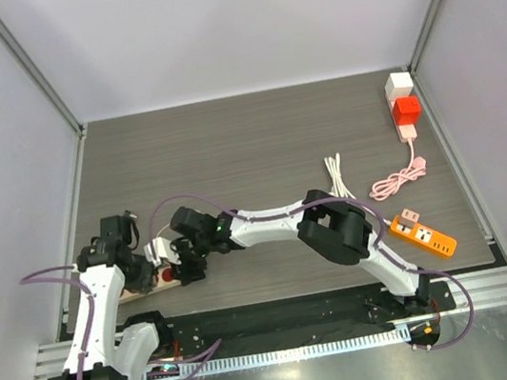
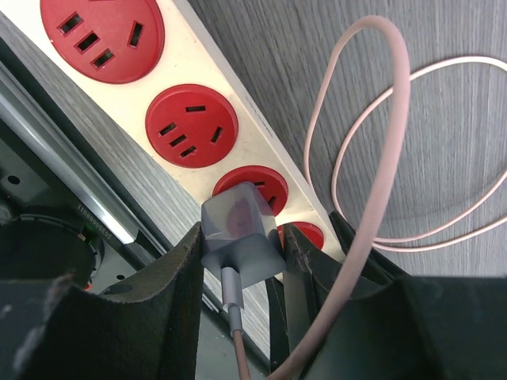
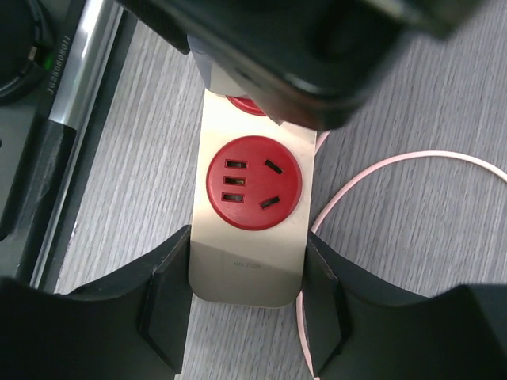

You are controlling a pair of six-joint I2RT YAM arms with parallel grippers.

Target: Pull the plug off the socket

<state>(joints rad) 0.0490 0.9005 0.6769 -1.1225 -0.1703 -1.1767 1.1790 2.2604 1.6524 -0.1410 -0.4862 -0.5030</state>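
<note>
Dark wood-grain tabletop (image 1: 256, 141) beneath power strip (image 3: 249, 269), pale walls (image 1: 236, 19) around.

The plug's (image 2: 238, 218) prongs are hiding beneath its body; the left pincer (image 2: 242, 236) is partly covering the nearest socket (image 2: 306, 232).

My jaws clamp the rounded end of the cream power strip (image 3: 247, 269), one finger pressed against each long side. Its red socket (image 3: 253, 184) faces up just beyond them. A pink cable (image 3: 396, 162) curves across the grey worktop (image 3: 428, 261) beside it. A dark blurred shape (image 3: 317, 47) covers the strip's far part.
</note>
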